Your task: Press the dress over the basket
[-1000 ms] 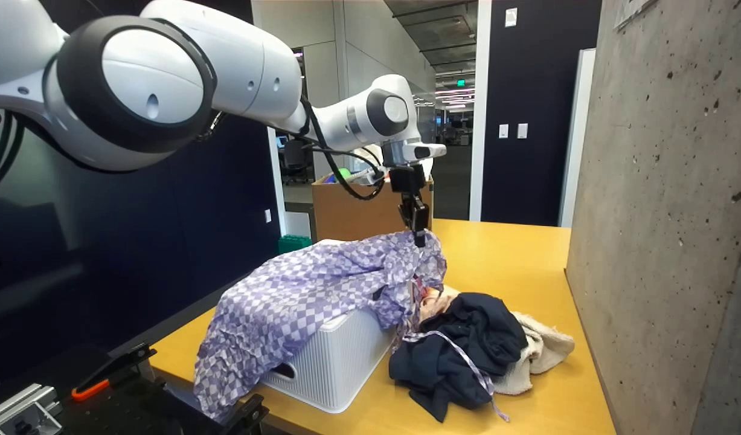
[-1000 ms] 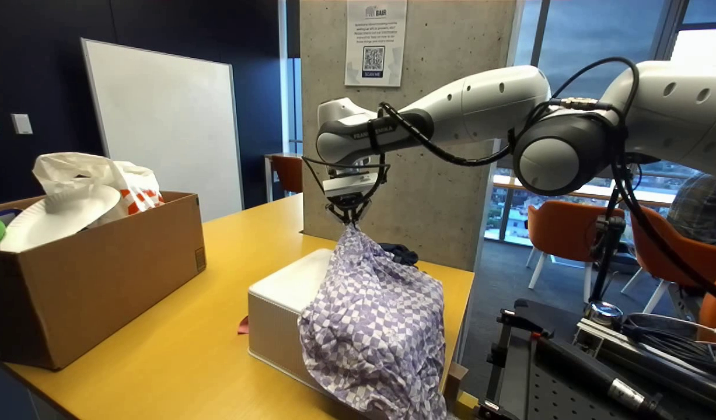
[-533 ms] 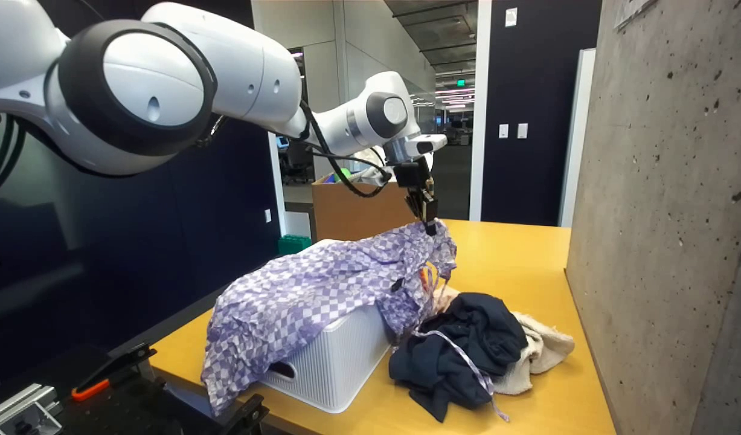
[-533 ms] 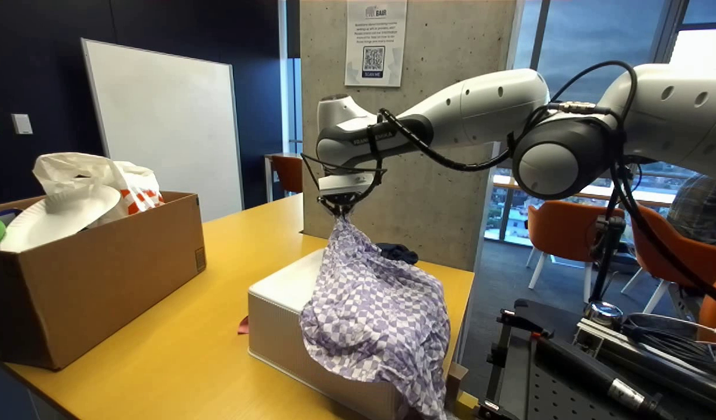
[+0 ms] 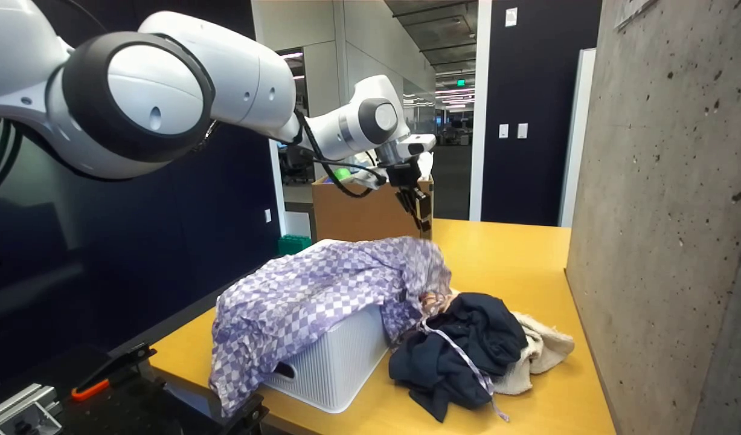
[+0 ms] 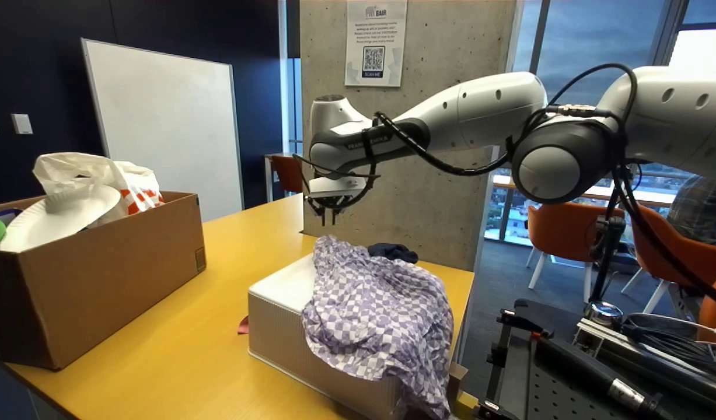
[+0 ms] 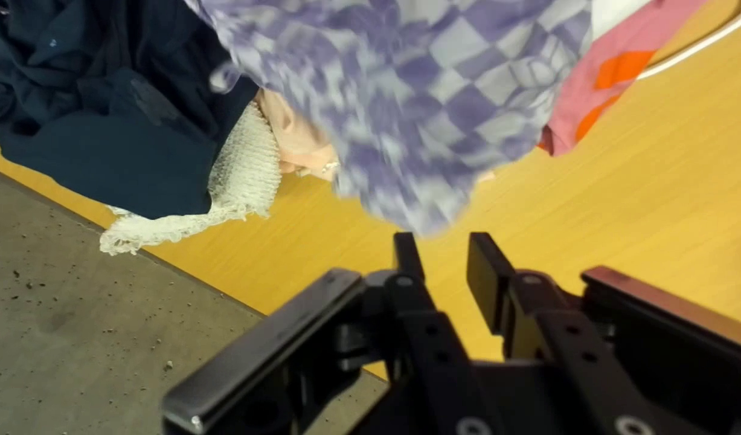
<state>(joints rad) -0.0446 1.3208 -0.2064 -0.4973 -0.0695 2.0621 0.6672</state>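
From my wrist view I see matte navy cloth heaped at ten o'clock, partly over a nubbly cream knit, and a pink-and-orange cloth showing at two. The basket is finely ribbed white plastic, round-cornered, with a dark slot in its side. Under it runs a smooth yellow table, alongside a pitted concrete pillar; a whiteboard stands at ten o'clock in an exterior view. In an exterior view the dress, a crumpled lavender-and-white check, drapes over the basket and hangs off its edge at seven o'clock (one end is blurred). My gripper, at six o'clock in the wrist view, has its jaws parted, nothing between them, just clear of the dress.
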